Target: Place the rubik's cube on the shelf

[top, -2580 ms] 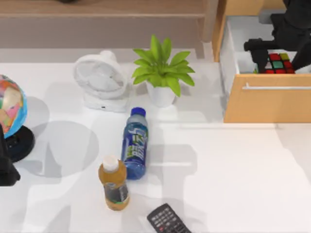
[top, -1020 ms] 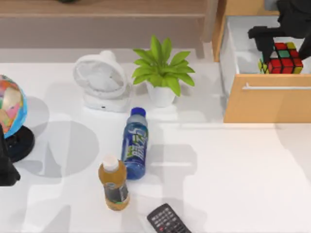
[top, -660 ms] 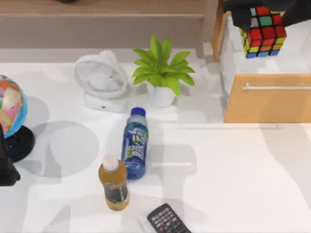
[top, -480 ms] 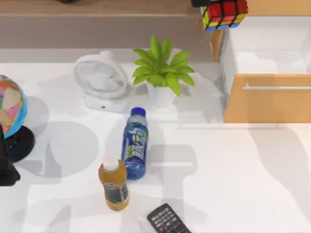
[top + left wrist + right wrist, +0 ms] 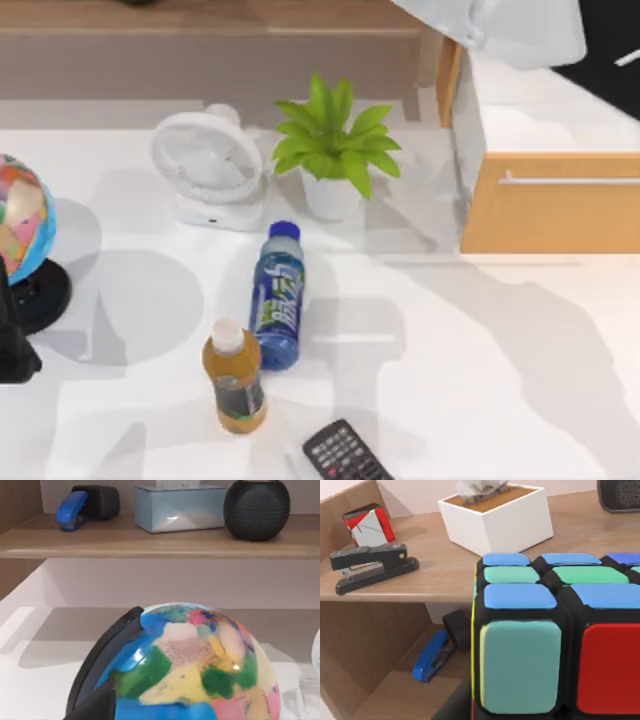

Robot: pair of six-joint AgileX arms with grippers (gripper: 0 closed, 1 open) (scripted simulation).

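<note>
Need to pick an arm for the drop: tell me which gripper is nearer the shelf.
Right. The rubik's cube is up close in the right wrist view, at the shelf. The left arm is parked at the table's left edge by the globe.

Office desk: stapler [image 5: 372, 566], globe [image 5: 22, 218], desk fan [image 5: 208, 162], shelf [image 5: 220, 22]

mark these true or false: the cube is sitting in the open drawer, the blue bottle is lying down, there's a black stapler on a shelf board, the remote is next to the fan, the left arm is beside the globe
1. The rubik's cube sits in the open drawer. False: the drawer's inside is bare, and the right wrist view has the cube close up in front of the shelf.
2. The blue bottle lies on its side. True.
3. A black stapler rests on a shelf board. True.
4. The remote is next to the fan. False: it lies at the table's near edge, by the orange bottle.
5. The left arm is parked beside the globe. True.
</note>
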